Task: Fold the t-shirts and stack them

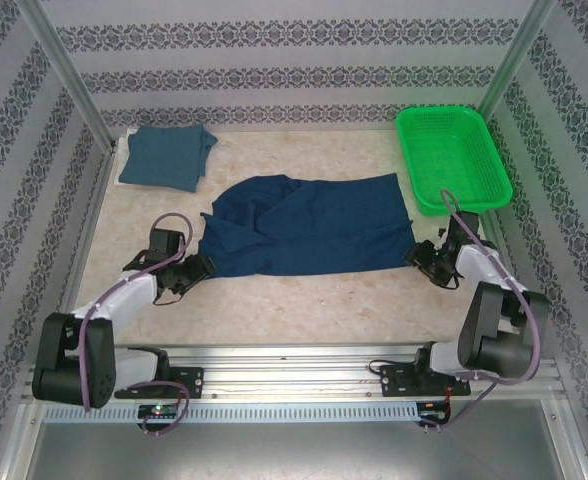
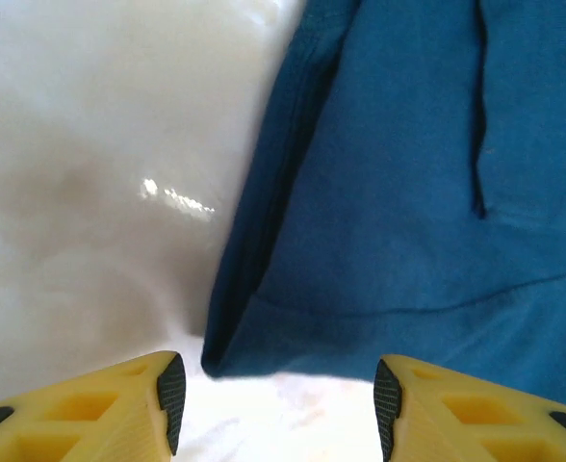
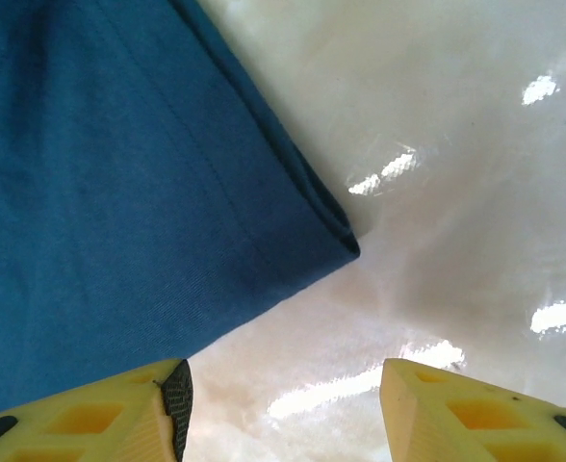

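Dark navy blue cloth t-shirt (image 1: 309, 225): wrinkled, folded lengthwise, centre of beige table (image 1: 274, 300). Lighter teal-blue cloth t-shirt (image 1: 166, 157): folded, far-left corner. Left gripper (image 2: 273, 395), right gripper (image 3: 283, 399): spread, empty, at navy shirt's near corners.

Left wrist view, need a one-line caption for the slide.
Left gripper, jaws open and empty, lined up on a folded corner of the navy t-shirt on the glossy table.

Bright, even light falls from above. My bench (image 2: 90, 192) shines with white glare spots, at nine o'clock by my left wrist, three o'clock by my right. Shadows are soft. My left tool (image 2: 279, 402) looks fuzzy.
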Tool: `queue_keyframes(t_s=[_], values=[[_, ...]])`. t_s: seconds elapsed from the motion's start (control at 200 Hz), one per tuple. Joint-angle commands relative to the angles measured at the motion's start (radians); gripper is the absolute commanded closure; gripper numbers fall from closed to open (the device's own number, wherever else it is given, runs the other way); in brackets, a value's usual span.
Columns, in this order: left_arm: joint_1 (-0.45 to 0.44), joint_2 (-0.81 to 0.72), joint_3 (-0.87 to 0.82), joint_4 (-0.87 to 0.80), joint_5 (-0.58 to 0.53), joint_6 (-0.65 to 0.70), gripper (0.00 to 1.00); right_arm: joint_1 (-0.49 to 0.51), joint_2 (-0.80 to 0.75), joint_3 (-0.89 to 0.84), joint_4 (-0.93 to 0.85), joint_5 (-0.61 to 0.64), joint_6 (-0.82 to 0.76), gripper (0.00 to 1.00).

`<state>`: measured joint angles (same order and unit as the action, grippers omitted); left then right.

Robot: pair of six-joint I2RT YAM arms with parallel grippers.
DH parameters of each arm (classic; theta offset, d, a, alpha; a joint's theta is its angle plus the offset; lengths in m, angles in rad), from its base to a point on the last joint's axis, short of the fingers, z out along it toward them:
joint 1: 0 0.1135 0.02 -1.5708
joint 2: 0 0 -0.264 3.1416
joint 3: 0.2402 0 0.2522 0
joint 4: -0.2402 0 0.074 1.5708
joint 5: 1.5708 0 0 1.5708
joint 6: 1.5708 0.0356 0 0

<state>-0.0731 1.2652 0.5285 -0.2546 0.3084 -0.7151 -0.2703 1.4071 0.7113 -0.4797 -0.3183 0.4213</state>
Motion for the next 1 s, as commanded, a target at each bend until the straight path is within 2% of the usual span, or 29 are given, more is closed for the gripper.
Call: queue_keyframes(t_s=[0.0, 0.09, 0.22, 0.36, 0.42, 0.46, 0.594, 0.699, 0.869, 0.994], values=[[-0.012, 0.074, 0.001, 0.1, -0.024, -0.024, 0.44, 0.006, 0.061, 0.029, 0.044, 0.014, 0.017, 0.46], [-0.016, 0.116, 0.003, 0.155, -0.03, -0.039, 0.45, 0.007, 0.101, 0.055, 0.047, 0.038, 0.01, 0.47], [-0.027, 0.177, 0.025, 0.206, -0.048, -0.039, 0.53, 0.009, 0.154, 0.073, 0.094, 0.012, 0.026, 0.5], [-0.027, 0.226, 0.041, 0.202, -0.044, -0.011, 0.77, 0.016, 0.216, 0.104, 0.105, 0.001, 0.022, 0.67], [-0.028, 0.226, 0.052, 0.176, -0.074, 0.012, 0.93, 0.013, 0.218, 0.114, 0.093, 0.01, 0.013, 0.77], [-0.028, 0.224, 0.065, 0.163, -0.094, 0.025, 1.0, 0.013, 0.213, 0.119, 0.09, 0.015, 0.008, 0.79], [-0.028, 0.232, 0.138, 0.127, -0.089, 0.055, 1.0, 0.014, 0.21, 0.139, 0.087, -0.01, 0.002, 0.94], [-0.031, 0.177, 0.129, 0.099, -0.056, 0.061, 1.0, 0.015, 0.202, 0.142, 0.078, -0.033, -0.009, 0.94], [-0.025, 0.048, 0.046, 0.023, -0.118, 0.107, 1.0, 0.011, 0.129, 0.104, 0.062, 0.013, -0.016, 0.97], [0.011, -0.008, 0.003, -0.001, -0.115, 0.119, 1.0, -0.001, 0.096, 0.104, 0.034, 0.025, -0.02, 1.0]])
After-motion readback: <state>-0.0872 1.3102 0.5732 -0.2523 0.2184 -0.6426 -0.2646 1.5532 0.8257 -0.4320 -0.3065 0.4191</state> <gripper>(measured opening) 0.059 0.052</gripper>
